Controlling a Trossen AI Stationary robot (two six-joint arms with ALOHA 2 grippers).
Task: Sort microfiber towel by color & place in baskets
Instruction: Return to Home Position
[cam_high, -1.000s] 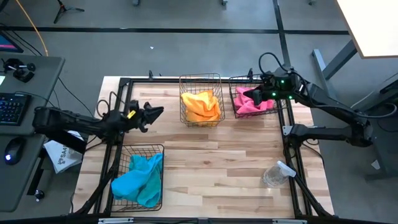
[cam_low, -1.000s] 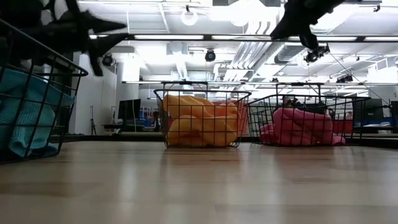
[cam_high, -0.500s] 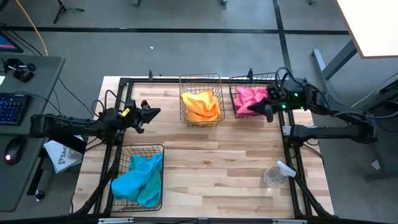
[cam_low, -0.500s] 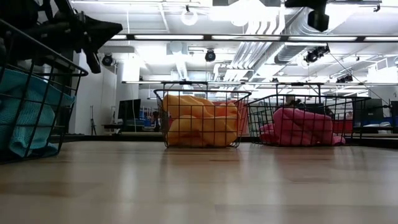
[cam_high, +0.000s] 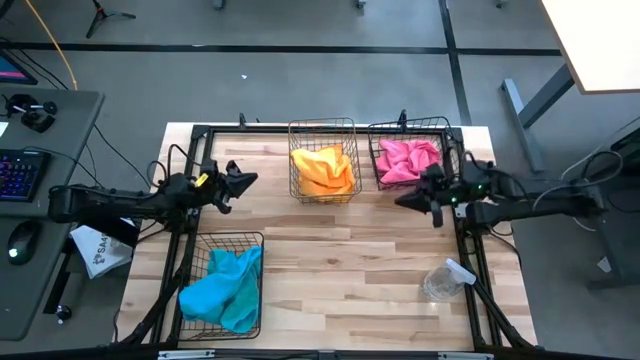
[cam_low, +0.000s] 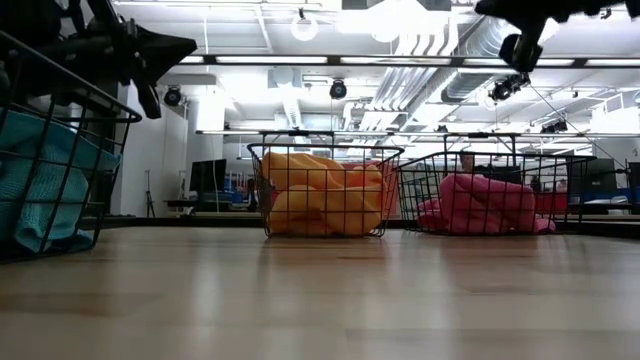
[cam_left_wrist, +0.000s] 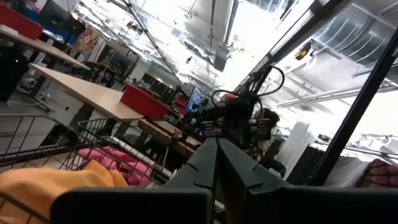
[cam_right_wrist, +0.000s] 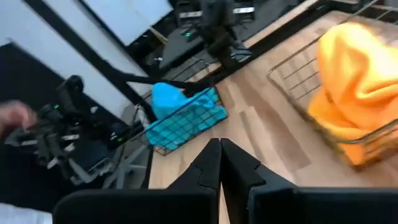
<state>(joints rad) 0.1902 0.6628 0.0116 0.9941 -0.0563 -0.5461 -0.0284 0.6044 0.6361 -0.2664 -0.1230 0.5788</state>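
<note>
Sorted state: pink towels (cam_high: 408, 158) are bunched in the far-right basket (cam_high: 373, 160), orange towels (cam_high: 322, 170) in the middle basket (cam_high: 292, 165) just beside it, and turquoise towels (cam_high: 222, 288) in the near-left basket (cam_high: 225, 235), well apart from the other two. No cloth is loose on the table (cam_high: 350, 250). The left gripper (cam_high: 250, 179) hangs over the table's left edge, clear of every basket, fingers pressed together on nothing. The right gripper (cam_high: 403, 199) hovers just on the near side of the far-right basket, fingers likewise closed and empty in its wrist view. Judgement: sorting looks done and the step in hand is parking the arms. The towels should handle light, soft and floppy, not slippery and not fragile. They sag and could snag on the wire grid, so pinch a raised fold on top of the heap and lift straight up. A clear plastic container (cam_high: 443, 280) sits near the right edge with no label readable. A white sheet (cam_high: 98, 252) off the left side has dark lettering too small to read. No brand or tag shows on the towels or baskets.
</note>
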